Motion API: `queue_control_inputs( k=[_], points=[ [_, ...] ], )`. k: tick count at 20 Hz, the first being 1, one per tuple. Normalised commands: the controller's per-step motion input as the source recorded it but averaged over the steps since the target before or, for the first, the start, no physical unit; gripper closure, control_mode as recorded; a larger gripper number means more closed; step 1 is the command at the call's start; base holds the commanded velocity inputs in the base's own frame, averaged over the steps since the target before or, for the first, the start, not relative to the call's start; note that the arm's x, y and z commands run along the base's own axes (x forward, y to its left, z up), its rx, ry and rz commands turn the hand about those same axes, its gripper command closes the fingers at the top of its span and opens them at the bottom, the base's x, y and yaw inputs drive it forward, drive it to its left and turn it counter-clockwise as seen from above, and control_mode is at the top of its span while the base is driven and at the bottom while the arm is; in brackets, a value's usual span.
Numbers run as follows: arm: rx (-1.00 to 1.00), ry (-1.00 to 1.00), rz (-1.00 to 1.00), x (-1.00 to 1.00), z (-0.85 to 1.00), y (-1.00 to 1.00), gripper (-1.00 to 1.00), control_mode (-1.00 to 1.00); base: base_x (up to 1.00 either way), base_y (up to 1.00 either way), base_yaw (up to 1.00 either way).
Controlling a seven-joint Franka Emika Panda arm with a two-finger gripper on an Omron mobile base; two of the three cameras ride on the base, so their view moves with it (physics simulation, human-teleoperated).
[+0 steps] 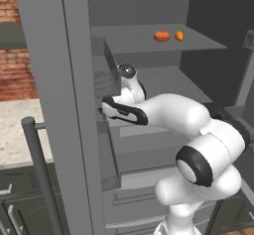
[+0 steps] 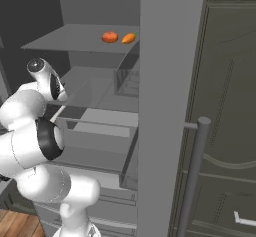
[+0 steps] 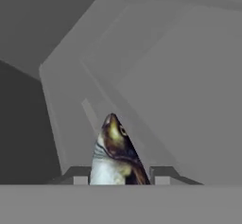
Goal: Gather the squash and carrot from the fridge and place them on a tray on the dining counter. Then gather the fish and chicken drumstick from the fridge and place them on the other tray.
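Inside the open fridge [image 1: 149, 80], the gripper [image 3: 120, 178] holds a fish [image 3: 115, 154] between narrowed fingers; best withdrawn slowly, clear of shelves, grip kept firm.

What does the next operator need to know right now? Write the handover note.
Claw: shut on the fish, which sticks up between its fingertips in the hand view.
Arm: reaching into the open fridge at a middle shelf.
Top shelf: a red-orange round item and an orange item lie side by side; they may be the squash and carrot, too small to tell.
Trays and drumstick: whereabouts not known from here.
Done: fish grasped.
Left: carry the fish to its tray, then fetch the drumstick; check whether the vegetables were ever moved.
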Motion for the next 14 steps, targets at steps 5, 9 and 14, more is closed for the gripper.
queue_control_inputs(
  k=[5,9,14],
  points=[
    [0.25,-0.06,0.00,-0.61,0.39,-0.28,1.00,-1.00,0.00,0.00,0.00],
    [0.25,-0.04,0.00,-0.57,0.31,-0.34,1.00,-1.00,0.00,0.00,0.00],
    [0.29,-0.01,0.00,-0.62,0.38,-0.27,1.00,-1.00,0.00,0.00,0.00]
  ],
)
